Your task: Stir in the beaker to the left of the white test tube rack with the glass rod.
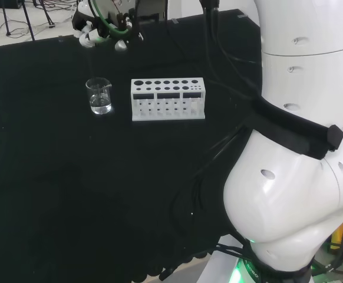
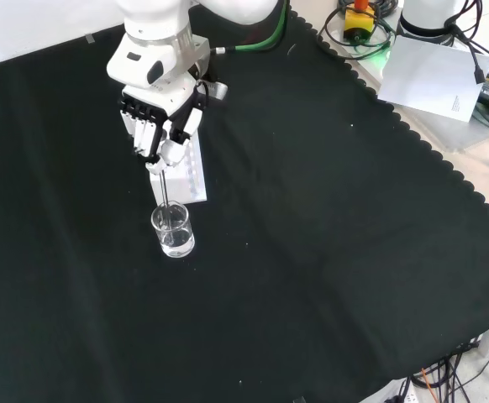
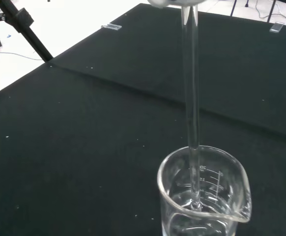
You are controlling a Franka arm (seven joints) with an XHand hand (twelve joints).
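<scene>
A bench draped in black cloth is seen; a beaker is set at nine o'clock of a white test tube rack.

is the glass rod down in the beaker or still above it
In it. In the wrist view the thin clear glass rod passes below the rim of the small clear glass beaker, its tip in the clear liquid.

Clear beaker, clear glass rod, white rack, black cloth
</scene>
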